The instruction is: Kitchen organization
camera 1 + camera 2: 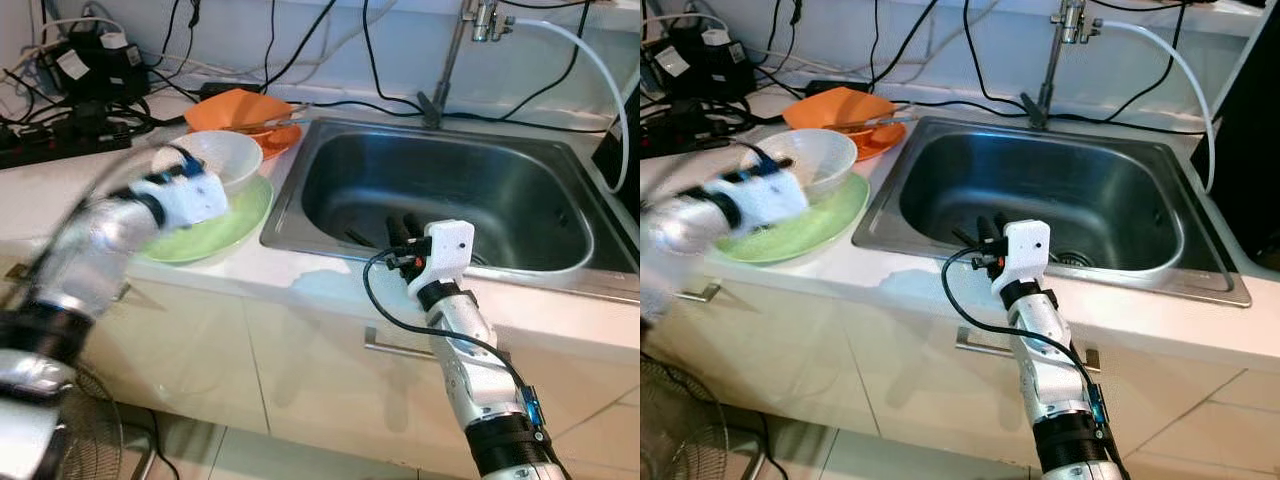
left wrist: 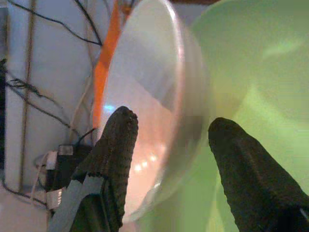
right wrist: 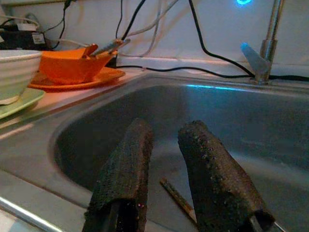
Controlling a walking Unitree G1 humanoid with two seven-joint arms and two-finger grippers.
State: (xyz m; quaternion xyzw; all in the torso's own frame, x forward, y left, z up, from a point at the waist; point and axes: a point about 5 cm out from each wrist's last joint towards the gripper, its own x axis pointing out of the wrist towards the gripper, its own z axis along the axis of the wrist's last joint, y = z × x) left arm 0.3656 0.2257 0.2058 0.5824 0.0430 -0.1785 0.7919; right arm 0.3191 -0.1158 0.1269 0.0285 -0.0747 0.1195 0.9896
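Note:
A white bowl [image 1: 228, 155] stands on a pale green plate [image 1: 240, 222] on the counter left of the sink [image 1: 330, 165]. My left gripper [image 2: 172, 118] is open and straddles the bowl's wall, one finger [image 2: 116, 145] inside the rim and the other over the plate; that arm looks blurred in the head views. Behind the white bowl, an orange bowl [image 1: 238, 108] with utensils sits on an orange plate [image 1: 277, 146]. My right gripper [image 1: 405, 226] hovers over the sink's front edge, narrowly open with nothing between its fingers. A thin stick [image 3: 177, 198] lies on the sink floor.
A faucet [image 1: 482, 20] with a white hose [image 1: 592, 62] rises behind the sink. A power strip [image 1: 55, 142], adapters and black cables crowd the back left of the counter. Cupboard doors with a metal handle [image 1: 398, 349] are below, and a fan [image 1: 92, 432] stands on the floor.

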